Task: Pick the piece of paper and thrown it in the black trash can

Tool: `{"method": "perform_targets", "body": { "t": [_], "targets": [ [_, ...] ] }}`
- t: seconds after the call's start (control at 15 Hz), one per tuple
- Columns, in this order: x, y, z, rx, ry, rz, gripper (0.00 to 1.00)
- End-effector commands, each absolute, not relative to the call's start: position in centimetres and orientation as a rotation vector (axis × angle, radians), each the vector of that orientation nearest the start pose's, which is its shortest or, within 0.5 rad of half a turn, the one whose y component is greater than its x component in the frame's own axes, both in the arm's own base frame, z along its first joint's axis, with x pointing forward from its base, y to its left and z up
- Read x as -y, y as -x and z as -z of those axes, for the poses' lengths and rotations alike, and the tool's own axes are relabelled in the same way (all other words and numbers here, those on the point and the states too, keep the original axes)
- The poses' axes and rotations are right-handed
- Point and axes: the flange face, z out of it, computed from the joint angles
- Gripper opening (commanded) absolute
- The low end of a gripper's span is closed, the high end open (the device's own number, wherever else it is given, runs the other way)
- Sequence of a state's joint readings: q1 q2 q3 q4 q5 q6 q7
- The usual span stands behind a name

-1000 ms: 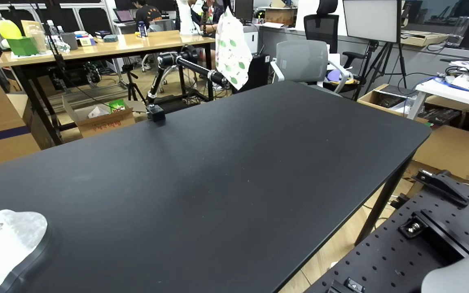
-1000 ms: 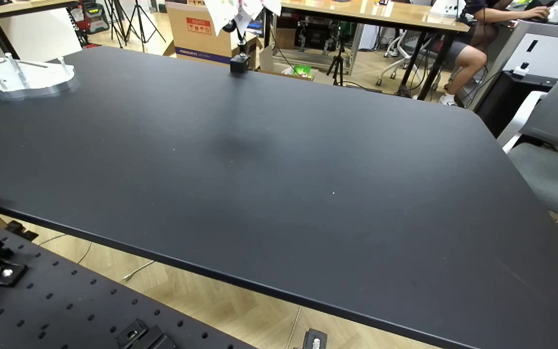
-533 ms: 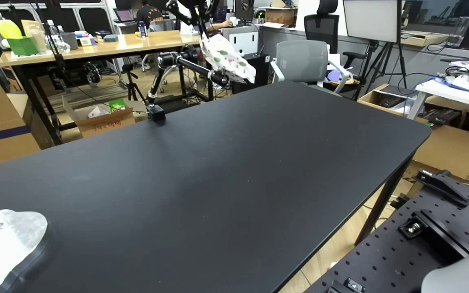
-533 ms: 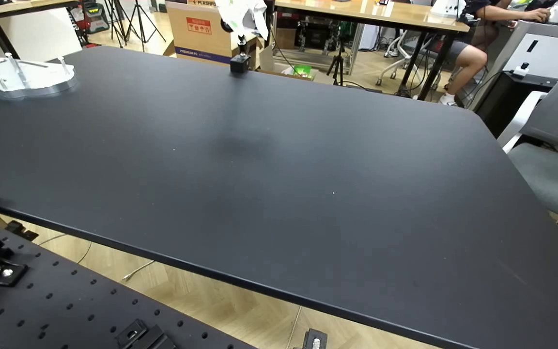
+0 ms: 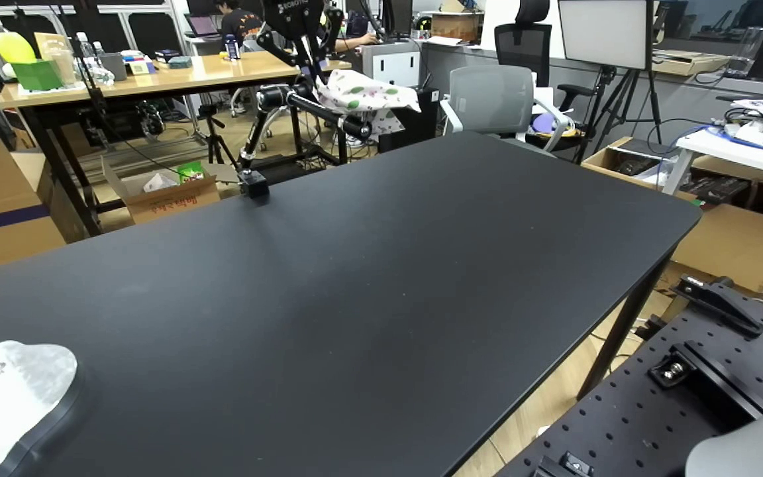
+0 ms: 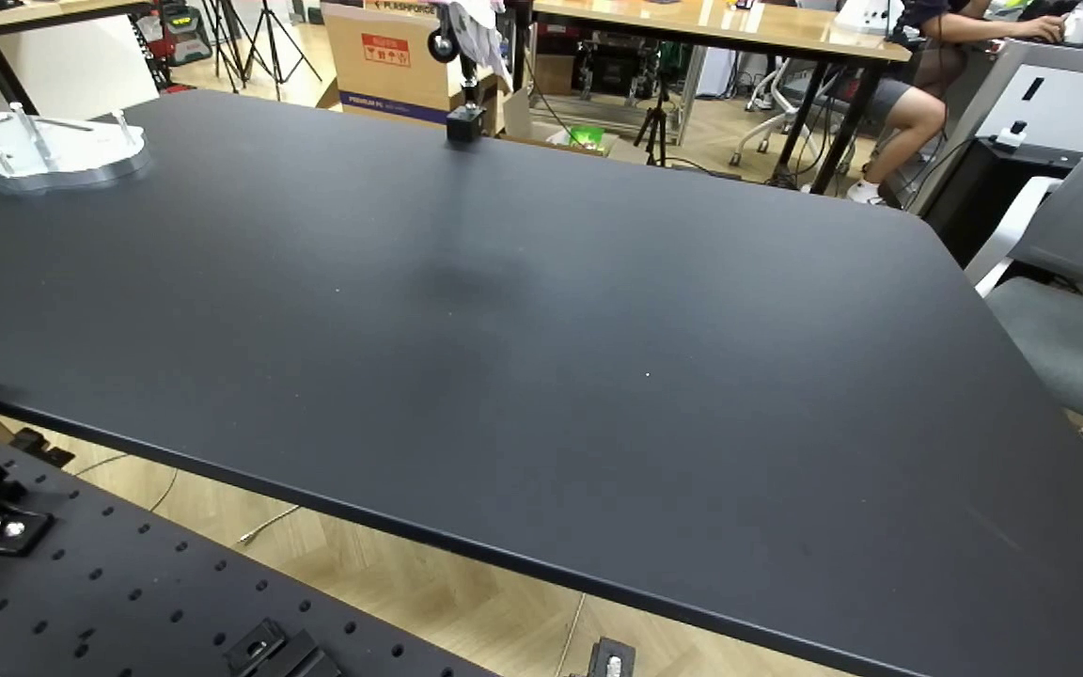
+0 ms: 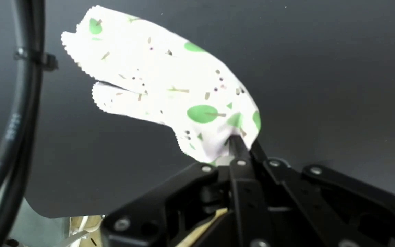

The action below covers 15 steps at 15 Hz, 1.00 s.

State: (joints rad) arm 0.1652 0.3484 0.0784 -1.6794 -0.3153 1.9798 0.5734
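The piece of paper is a white sheet with green leaf prints; it shows in an exterior view [image 5: 371, 93] and, cut by the top edge, in another exterior view [image 6: 480, 42]. In the wrist view the paper [image 7: 163, 68] fans out from the fingertips over the dark table. My gripper [image 5: 313, 74] is shut on one end of the paper and holds it raised in the air. In the wrist view the gripper's fingertips [image 7: 247, 145] pinch a fold of it. I cannot make out a black trash can in any view.
The black table [image 5: 381, 318] fills the middle. A black jointed stand [image 5: 254, 184] is clamped at its edge and overlaps the paper in view. A pale plate with pegs [image 5: 30, 377] lies on it, also seen in an exterior view [image 6: 53, 155]. A grey chair [image 5: 491, 99] stands behind.
The gripper has come down into view and moved left in an exterior view. The paper hung straight down before; now it is tilted and spread out to the right of the gripper.
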Motion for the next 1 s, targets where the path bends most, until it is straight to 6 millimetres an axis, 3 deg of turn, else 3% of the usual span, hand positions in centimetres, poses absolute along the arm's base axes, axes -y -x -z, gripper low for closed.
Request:
{"method": "perform_targets", "body": {
  "t": [0.0,0.6,0.87,0.93],
  "targets": [
    [-13.7,-64.1,-40.6,-0.328,3.394,0.065,0.35],
    [-15.3,-64.4,-43.1,-0.335,3.417,0.107,0.97],
    [-16.6,-64.6,-44.9,-0.325,3.404,0.143,1.0],
    [-16.1,-64.1,-43.8,-0.297,3.397,0.136,1.0]
  ]
}}
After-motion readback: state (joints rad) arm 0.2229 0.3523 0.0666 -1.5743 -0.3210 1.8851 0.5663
